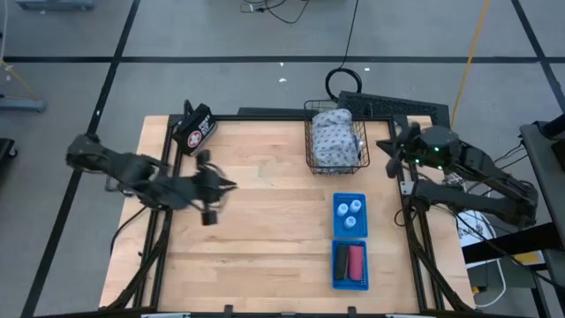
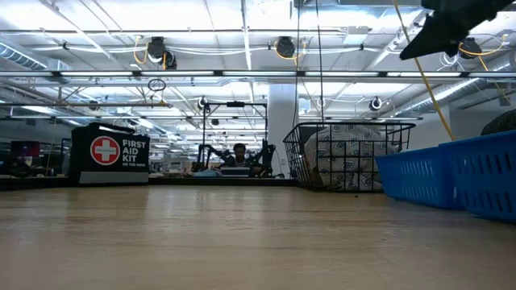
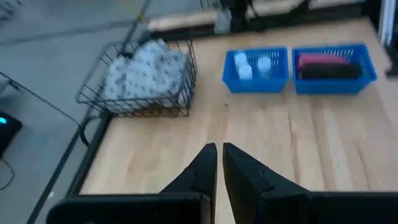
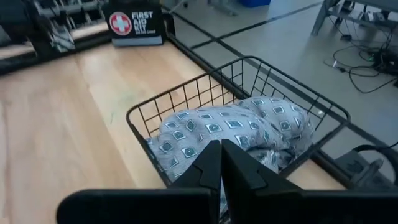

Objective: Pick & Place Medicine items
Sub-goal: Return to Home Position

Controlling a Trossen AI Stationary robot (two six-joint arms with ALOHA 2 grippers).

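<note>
The patterned pouch (image 4: 236, 130), likely soft and light, lies slumped in the wire basket (image 4: 186, 93), best pinched at a raised fold if you regrasp it, while your left tool (image 3: 219, 152) over the surface (image 1: 265, 230) and right tool (image 4: 221, 149) beside the basket are both narrowed onto nothing.

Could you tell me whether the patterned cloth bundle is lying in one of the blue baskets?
No, the patterned cloth bundle lies inside the wire basket, apart from both blue baskets.
</note>
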